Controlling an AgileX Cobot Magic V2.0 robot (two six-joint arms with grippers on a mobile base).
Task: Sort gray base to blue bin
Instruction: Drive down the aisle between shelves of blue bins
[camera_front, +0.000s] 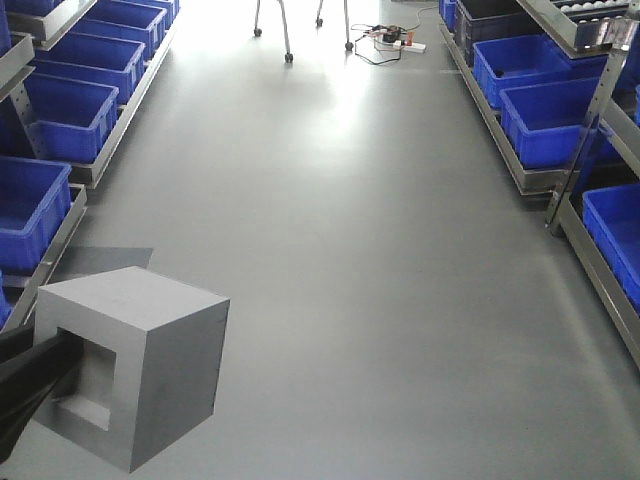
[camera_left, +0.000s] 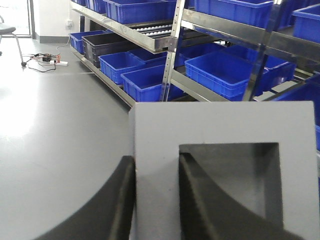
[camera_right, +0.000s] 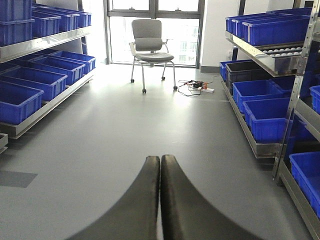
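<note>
Matte gray and cube-shaped, with no side longer than another, the gray base (camera_front: 135, 365) is held above the floor (camera_front: 380, 250) at lower left. Its square recess faces the left gripper (camera_left: 156, 162), whose fingers pinch one recess wall. The right gripper (camera_right: 160, 159) has its fingers pressed together.

Matte black jaws, smooth curved blades, tapering tips

We hold the base (camera_front: 130, 365) near left on our left tool (camera_left: 155, 160), one finger inside its opening, above the floor (camera_front: 380, 250), rows of bins (camera_front: 550, 135) along left and right, chair (camera_right: 149, 35) far centre.
</note>
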